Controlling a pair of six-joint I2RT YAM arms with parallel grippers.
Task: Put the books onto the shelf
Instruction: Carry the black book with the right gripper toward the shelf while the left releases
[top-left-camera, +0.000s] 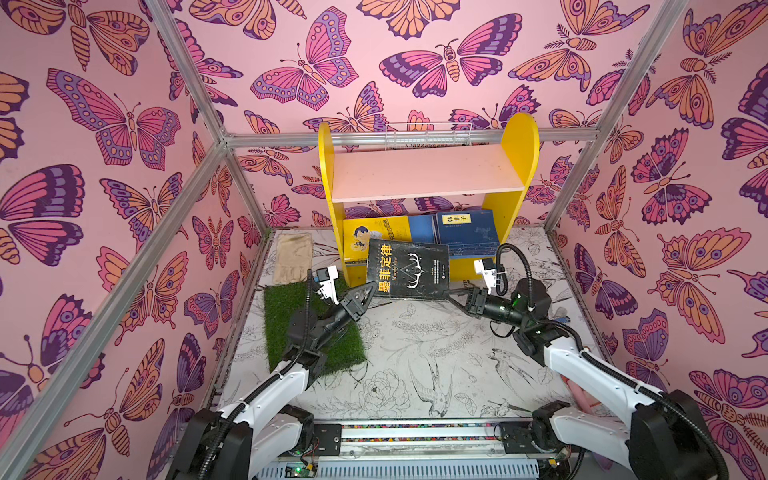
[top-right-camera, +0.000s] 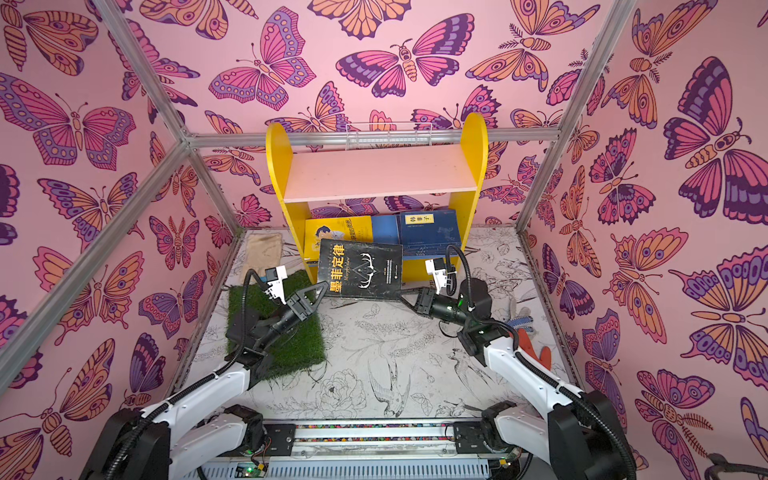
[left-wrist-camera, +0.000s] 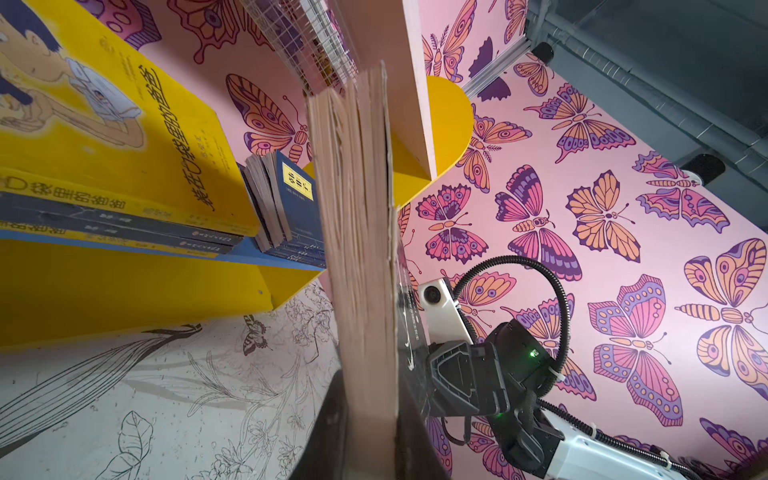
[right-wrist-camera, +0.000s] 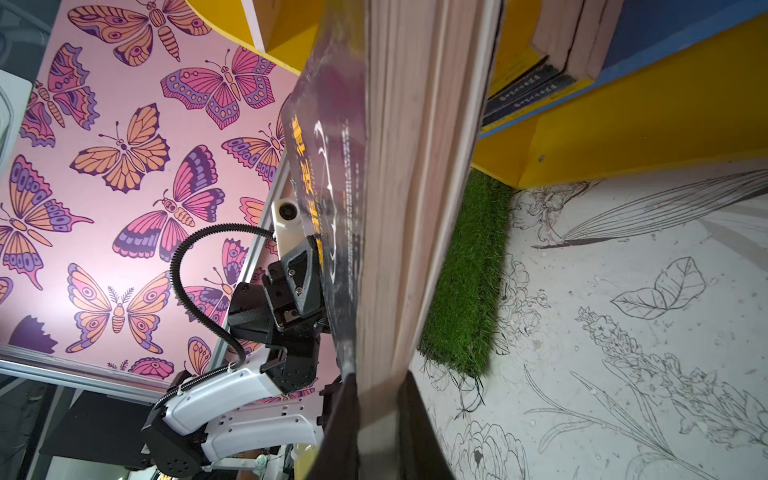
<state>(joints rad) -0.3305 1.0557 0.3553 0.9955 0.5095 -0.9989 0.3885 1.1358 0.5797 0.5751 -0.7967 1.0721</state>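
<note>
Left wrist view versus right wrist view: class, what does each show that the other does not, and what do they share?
Left wrist only: the cartoon cover of the yellow book, the yellow label on a navy book, the right arm. Right wrist only: the green turf, the orange title on the black book, the left arm. Shared: the black book's page edges, the shelf, the floral tabletop.

My left gripper (top-left-camera: 371, 289) is pinched closed on the near left corner of the black book (top-left-camera: 409, 266). My right gripper (top-left-camera: 452, 296) is clamped on its near right corner. My left arm (top-left-camera: 286, 382) and right arm (top-left-camera: 582, 365) reach forward, elbows bent, wrists angled inward toward each other.
</note>
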